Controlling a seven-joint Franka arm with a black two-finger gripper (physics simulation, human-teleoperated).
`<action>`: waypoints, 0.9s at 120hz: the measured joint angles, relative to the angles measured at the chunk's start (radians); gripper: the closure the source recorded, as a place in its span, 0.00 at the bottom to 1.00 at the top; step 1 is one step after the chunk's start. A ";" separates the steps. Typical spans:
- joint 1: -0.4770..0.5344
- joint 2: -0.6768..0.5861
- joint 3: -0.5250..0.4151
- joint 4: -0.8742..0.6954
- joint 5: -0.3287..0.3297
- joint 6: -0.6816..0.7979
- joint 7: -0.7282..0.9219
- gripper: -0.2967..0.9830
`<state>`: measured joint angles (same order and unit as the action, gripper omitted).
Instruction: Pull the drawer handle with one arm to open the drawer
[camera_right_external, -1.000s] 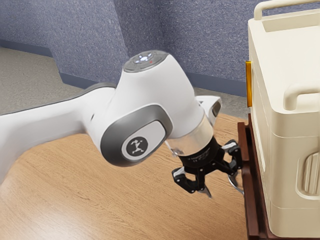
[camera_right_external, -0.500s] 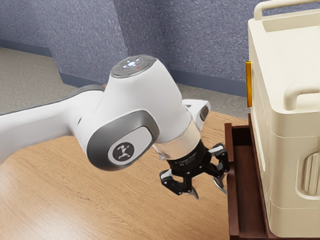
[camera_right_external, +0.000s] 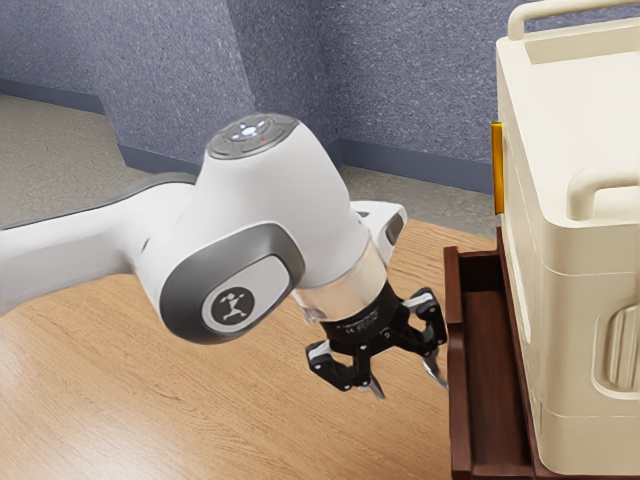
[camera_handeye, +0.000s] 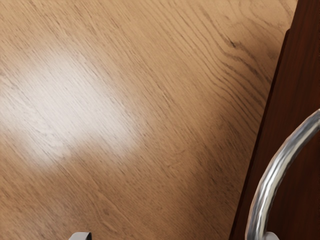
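While pincer (camera_right_external: 411, 389) gapes, 1 drawer (camera_right_external: 457, 400) juts.

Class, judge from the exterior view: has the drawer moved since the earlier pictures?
Yes: the drawer has slid toward the exterior view's left, its front now farther out from the unmoved cream box.
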<state>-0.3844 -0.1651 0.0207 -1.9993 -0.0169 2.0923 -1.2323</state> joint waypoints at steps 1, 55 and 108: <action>0.000 0.001 0.000 0.000 0.000 0.000 0.000 0.52; 0.013 -0.030 0.000 -0.031 0.016 0.003 0.011 0.52; 0.017 -0.073 0.000 -0.068 0.039 0.011 0.016 0.52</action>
<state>-0.3673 -0.2383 0.0210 -2.0675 0.0224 2.1037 -1.2160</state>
